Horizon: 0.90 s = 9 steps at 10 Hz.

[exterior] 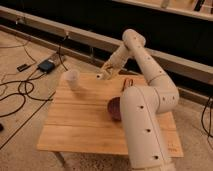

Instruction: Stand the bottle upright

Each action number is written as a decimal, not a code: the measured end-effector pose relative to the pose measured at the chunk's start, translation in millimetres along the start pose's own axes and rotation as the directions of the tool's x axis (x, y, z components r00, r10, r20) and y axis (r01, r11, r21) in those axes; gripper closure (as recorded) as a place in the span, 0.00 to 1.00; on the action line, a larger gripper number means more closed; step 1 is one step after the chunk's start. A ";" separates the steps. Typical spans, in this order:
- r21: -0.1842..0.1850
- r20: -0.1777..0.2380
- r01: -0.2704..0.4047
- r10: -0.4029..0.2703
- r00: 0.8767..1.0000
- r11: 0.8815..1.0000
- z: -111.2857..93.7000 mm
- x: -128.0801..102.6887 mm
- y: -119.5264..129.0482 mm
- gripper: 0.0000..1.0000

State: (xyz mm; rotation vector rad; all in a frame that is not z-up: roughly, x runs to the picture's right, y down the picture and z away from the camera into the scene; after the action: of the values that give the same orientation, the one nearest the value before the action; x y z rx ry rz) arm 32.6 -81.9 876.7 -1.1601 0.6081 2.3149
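Front-left of table (75, 125) is free, wide lane in. Back edge: cup (72, 78) at left, gripper (104, 76) closed near it on the right, narrow gap btwn. Dark bowl (114, 107) + arm (145, 120) block the right side.

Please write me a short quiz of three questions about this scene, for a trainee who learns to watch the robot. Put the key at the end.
1. Multiple choice: where is the gripper?
A) over the far edge of the table, near the cup
B) low over the near edge of the table
C) under the table
2. True or false: the dark bowl stands stacked on top of the cup.
3. Fill in the word: the pale cup is to the left of the ____.

Key: 1 A; 2 false, the bowl sits on the table beside the arm, apart from the cup; 3 gripper.
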 end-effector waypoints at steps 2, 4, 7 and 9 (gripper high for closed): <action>-0.056 -0.014 -0.024 0.023 1.000 0.998 -5.1 -0.6 2.6 1.00; -0.105 -0.034 -0.045 0.042 0.999 0.993 -9.9 5.8 7.7 1.00; -0.113 -0.074 -0.082 0.074 0.994 0.990 -5.5 16.4 -1.9 1.00; -0.094 -0.106 -0.093 0.083 0.991 0.991 8.4 26.4 -9.9 1.00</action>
State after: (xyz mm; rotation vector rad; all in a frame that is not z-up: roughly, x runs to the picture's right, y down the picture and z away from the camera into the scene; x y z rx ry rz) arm 19.4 -63.6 857.8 -1.3294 0.5983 2.3954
